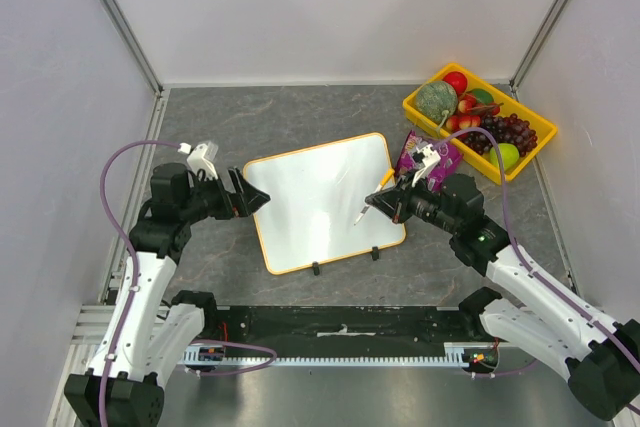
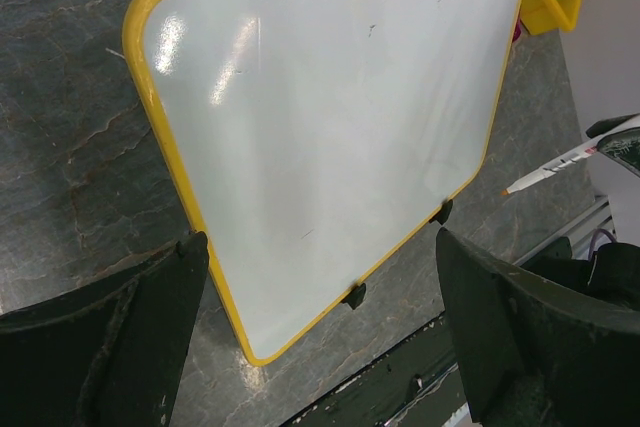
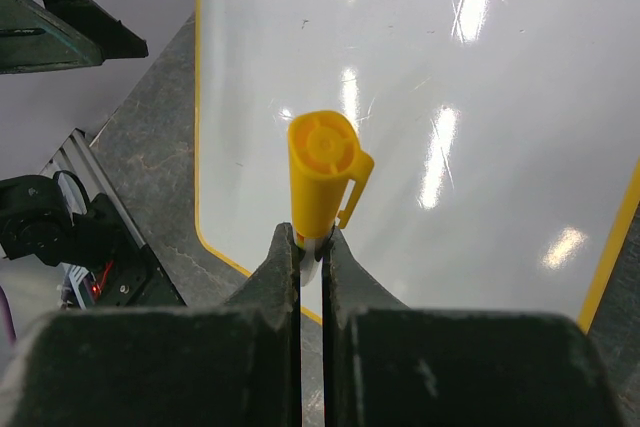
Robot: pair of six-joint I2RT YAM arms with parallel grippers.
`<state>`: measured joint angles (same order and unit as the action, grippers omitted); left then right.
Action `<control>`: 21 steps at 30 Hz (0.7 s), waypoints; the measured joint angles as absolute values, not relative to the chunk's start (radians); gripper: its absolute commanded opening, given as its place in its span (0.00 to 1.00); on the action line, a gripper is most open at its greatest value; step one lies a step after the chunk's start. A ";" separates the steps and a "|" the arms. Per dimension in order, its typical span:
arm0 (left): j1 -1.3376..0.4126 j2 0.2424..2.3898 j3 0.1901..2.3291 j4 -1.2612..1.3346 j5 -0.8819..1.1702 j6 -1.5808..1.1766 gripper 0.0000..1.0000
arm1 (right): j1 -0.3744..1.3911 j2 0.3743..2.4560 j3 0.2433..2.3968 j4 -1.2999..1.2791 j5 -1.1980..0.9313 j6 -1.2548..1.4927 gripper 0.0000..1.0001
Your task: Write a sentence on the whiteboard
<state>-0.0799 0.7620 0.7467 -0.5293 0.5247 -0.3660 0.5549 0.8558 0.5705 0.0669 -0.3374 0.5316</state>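
The whiteboard (image 1: 320, 202), blank, likely light and slick beneath our marker (image 1: 364, 211).
Right gripper (image 3: 311, 252) clamps the marker; we would pin the rim (image 2: 168, 147) with the left gripper (image 1: 252, 197), spread wide.

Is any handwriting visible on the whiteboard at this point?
No, the whiteboard shows only a bare white surface with glare in the top view, and no orange words anywhere on it.

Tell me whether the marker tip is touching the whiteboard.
Apart. In the left wrist view the marker tip hangs beside the whiteboard, with bare table between them.
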 measured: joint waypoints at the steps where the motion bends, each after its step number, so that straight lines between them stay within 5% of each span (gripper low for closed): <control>1: -0.080 0.765 0.747 -0.529 0.524 -0.366 1.00 | 0.555 0.855 0.570 0.066 -0.337 0.531 0.00; 21: -0.073 0.772 0.649 -0.428 0.509 -0.465 0.98 | 0.555 0.908 0.577 0.092 -0.368 0.509 0.00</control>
<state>-0.0734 0.7719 0.6495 -0.4282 0.5087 -0.4648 0.5549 0.9085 0.5770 0.0917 -0.3679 0.5091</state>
